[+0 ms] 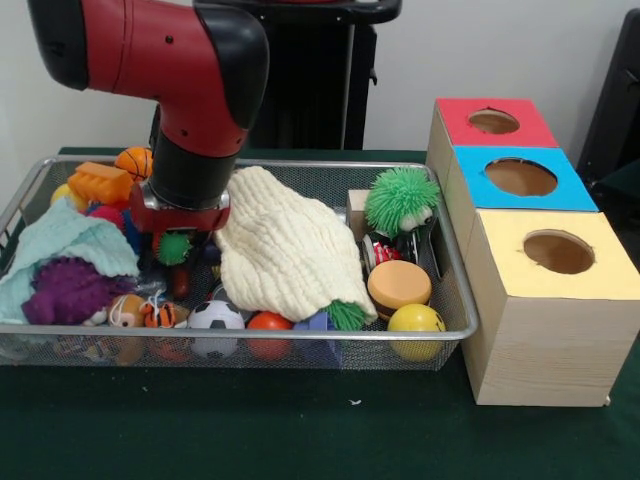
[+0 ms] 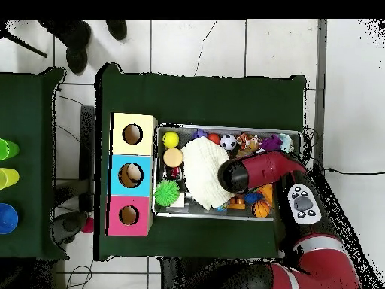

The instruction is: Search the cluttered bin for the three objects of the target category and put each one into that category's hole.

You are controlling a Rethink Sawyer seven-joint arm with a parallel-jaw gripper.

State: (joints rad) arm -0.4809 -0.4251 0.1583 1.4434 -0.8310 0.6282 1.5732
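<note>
The silver wire-mesh bin (image 1: 300, 162) (image 2: 225, 127) is full of toys and cloths. My gripper (image 1: 180, 230) reaches down into its left-middle part, right next to a small green spiky ball (image 1: 172, 248); clutter hides its tips. In the overhead view the arm (image 2: 256, 171) covers it. A small shiny can-like item with red marks (image 1: 382, 250) lies below the big green spiky ball (image 1: 400, 200) (image 2: 168, 193). Another silvery item shows below and left of my gripper. The blue-topped box's hole (image 1: 520, 177) (image 2: 132, 174) is the middle one of three, right of the bin.
A cream cloth (image 1: 285, 250) (image 2: 204, 171) covers the bin's middle and a mint cloth (image 1: 60, 245) its left end. A purple spiky ball (image 1: 65, 290), soccer ball (image 1: 215, 318) and yellow ball (image 1: 415, 322) lie along the front. Red-topped (image 1: 493, 122) and yellow-topped (image 1: 558, 252) boxes flank the blue one.
</note>
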